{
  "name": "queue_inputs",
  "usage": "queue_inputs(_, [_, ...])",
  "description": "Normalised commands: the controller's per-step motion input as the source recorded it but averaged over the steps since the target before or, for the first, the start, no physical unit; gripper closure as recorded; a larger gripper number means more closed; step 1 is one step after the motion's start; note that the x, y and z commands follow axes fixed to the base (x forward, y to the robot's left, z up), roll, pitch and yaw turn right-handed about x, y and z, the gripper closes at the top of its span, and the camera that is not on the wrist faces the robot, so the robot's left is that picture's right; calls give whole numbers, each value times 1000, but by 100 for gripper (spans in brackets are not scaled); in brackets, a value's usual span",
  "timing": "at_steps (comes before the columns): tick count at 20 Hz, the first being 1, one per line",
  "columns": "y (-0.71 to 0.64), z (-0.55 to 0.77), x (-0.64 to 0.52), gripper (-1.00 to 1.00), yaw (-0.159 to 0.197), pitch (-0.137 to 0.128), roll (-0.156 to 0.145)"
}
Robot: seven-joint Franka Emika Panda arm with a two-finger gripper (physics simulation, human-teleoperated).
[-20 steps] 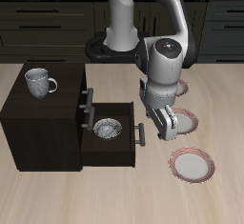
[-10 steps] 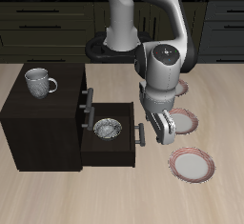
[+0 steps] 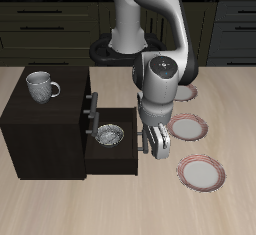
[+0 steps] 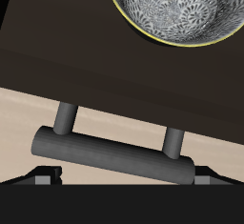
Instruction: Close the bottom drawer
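Fingers [image 3: 156, 144] at the bottom drawer [image 3: 112, 151] handle [image 4: 112, 156]; they are spread; an off-centre push may jolt the bowl [image 4: 181, 10]

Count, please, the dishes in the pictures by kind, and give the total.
Plates: 3, one behind the other
Patterned bowl: 1, in the open bottom drawer
Mug: 1, on the cabinet top
Total: 5
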Motion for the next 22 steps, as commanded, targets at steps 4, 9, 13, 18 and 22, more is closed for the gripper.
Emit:
queue_inputs(4, [-405,-31,106,-100,-20,-2,-52])
queue_inputs(9, [-346,90,81,-100,-15,-11,-43])
queue_inputs(13, [-334,157,-19,-100,53,-64,-27])
queue_inputs(18, [-223,108,18,-100,86,-42,-31])
queue_inputs(22, [-178,-149,231,-100,95,15,-27])
